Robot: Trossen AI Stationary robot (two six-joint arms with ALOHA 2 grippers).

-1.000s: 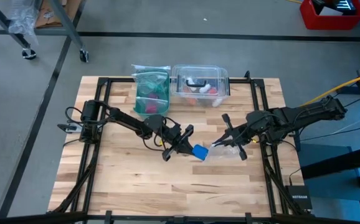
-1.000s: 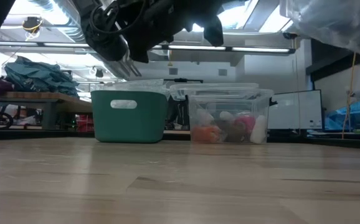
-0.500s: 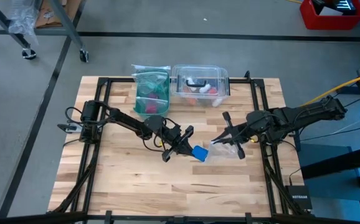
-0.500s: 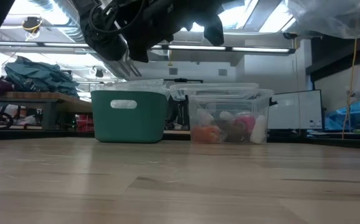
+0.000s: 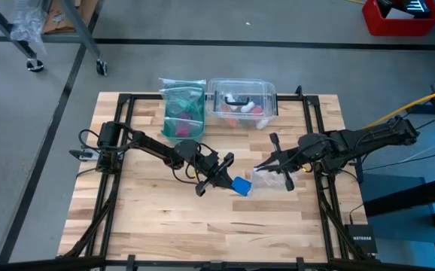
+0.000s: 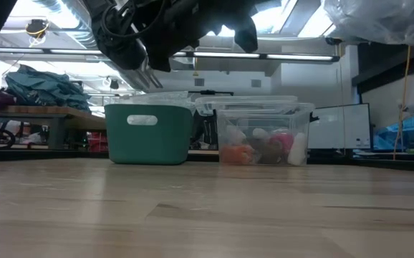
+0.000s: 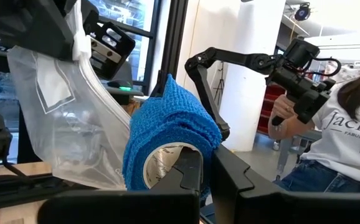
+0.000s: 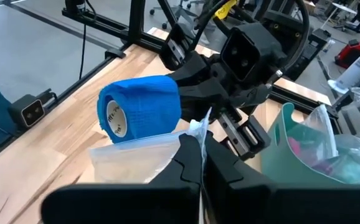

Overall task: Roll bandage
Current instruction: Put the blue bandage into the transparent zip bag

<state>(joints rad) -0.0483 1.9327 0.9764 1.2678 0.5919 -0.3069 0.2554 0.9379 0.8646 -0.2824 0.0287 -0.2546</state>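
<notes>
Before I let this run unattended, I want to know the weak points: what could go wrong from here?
The left claw is shut on only the edge of the blue bandage roll, so it could slip out or unwind. The right claw pinches just the rim of the clear plastic bag; the limp film may tear free or sag away from the roll. Both are held above the table, so anything dropped falls.
</notes>
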